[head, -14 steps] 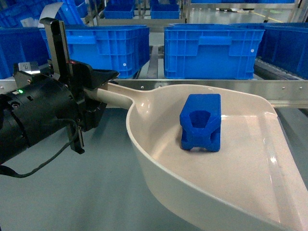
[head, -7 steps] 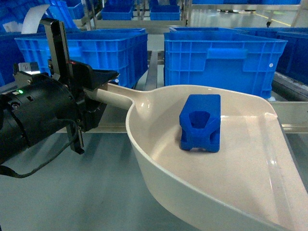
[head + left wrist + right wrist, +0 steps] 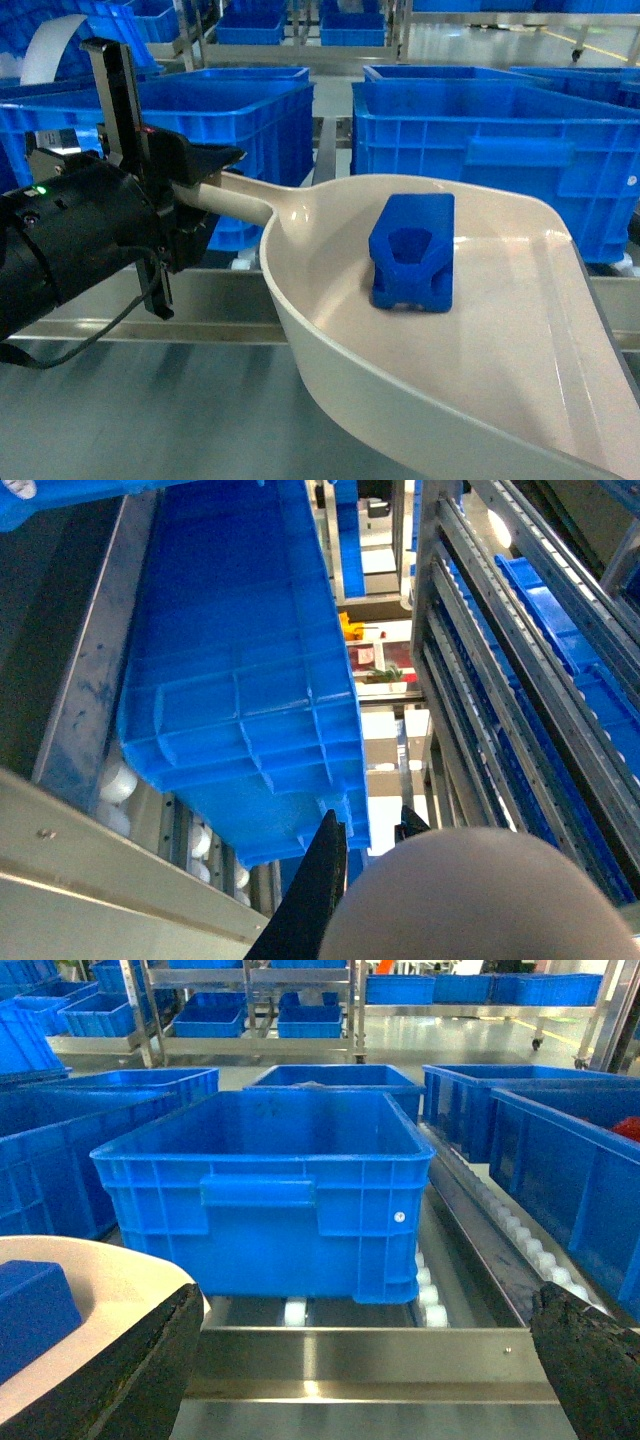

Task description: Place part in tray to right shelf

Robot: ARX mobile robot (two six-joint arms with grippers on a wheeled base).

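Note:
The blue part (image 3: 412, 252) sits upright in the bowl of the cream tray (image 3: 300, 330), held above the shelf's steel front rail (image 3: 200, 300). My left gripper (image 3: 205, 185) is shut on the tray's round handle (image 3: 240, 203). In the left wrist view the handle's end (image 3: 480, 900) fills the space between the black fingers (image 3: 318, 885). My right gripper (image 3: 370, 1360) stands open, empty, facing the shelf rail (image 3: 380, 1355); the tray's edge (image 3: 100, 1290) and the part (image 3: 30, 1310) show at its left. The right gripper does not show in the head view.
Large blue crates (image 3: 480, 150) stand on the shelf's white rollers (image 3: 428, 1290) just behind the rail, one (image 3: 265, 1190) straight ahead of the right gripper. More crates (image 3: 560, 1140) sit to the right, and further racks behind.
The shelf has come closer: the crates look larger and the rail has dropped lower in the head view. The tray, the part and my left gripper keep their places in the frame.

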